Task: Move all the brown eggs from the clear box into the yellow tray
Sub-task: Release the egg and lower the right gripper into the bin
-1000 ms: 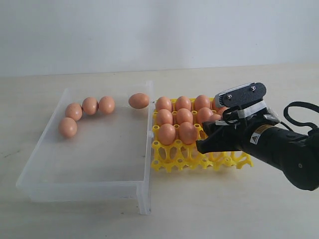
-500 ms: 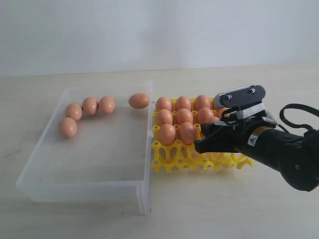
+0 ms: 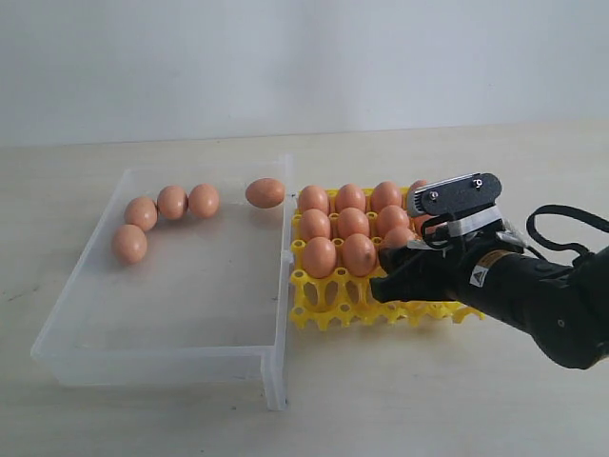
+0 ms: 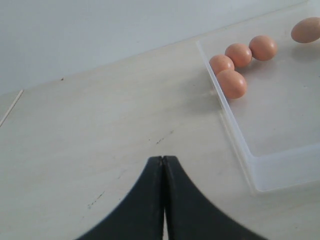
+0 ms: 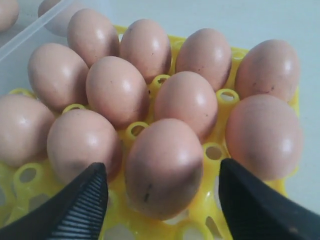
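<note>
While right hand (image 5: 161,172) gapes around a brown egg (image 5: 162,150) in yellow tray (image 5: 206,201) | left hand (image 4: 163,160) closed | arm label (image 3: 479,275) unreadable

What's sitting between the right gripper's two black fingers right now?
One smooth orange-brown egg, seated in a cup of the bright yellow plastic lattice tray. The right wrist view shows it, with a gap to each finger of the open right gripper.

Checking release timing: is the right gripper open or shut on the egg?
Open. The right gripper has its fingers clear of the egg on both sides; the tray shows in both gaps.
</note>
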`<action>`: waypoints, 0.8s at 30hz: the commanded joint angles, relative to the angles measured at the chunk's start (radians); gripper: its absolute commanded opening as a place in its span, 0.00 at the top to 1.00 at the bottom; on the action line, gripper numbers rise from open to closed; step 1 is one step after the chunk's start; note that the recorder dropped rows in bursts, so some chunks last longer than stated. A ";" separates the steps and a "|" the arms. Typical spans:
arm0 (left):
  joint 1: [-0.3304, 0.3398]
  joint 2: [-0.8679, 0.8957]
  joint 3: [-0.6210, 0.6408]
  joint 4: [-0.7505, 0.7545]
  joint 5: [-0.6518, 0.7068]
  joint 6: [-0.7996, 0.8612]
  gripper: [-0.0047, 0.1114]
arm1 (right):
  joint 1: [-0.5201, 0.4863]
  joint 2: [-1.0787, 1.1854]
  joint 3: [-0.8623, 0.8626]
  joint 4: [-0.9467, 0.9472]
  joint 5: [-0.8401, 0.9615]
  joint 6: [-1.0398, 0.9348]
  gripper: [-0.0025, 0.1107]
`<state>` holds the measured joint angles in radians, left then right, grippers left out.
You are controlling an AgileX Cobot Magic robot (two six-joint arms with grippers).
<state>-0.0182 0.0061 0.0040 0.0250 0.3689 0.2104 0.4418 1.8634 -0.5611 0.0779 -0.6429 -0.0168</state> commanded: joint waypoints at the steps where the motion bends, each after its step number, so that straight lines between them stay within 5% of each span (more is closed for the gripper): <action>1: -0.002 -0.006 -0.004 0.000 -0.008 -0.006 0.96 | -0.007 -0.036 -0.005 -0.009 0.022 0.001 0.42; 7: -0.002 -0.006 -0.004 0.000 -0.008 -0.006 0.96 | -0.007 -0.194 -0.011 -0.005 0.099 -0.001 0.42; 11: -0.002 -0.006 -0.004 0.000 -0.008 -0.006 0.96 | -0.007 -0.317 -0.100 -0.005 0.390 0.017 0.43; 18: -0.002 -0.006 -0.004 0.000 -0.008 -0.006 0.96 | 0.055 -0.334 -0.456 0.013 1.013 0.017 0.43; 24: -0.002 -0.006 -0.004 0.000 -0.008 -0.006 0.96 | 0.166 -0.175 -0.693 0.198 1.107 -0.130 0.43</action>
<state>-0.0182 0.0061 0.0040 0.0250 0.3689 0.2104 0.5677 1.6149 -1.1660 0.2025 0.4119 -0.0875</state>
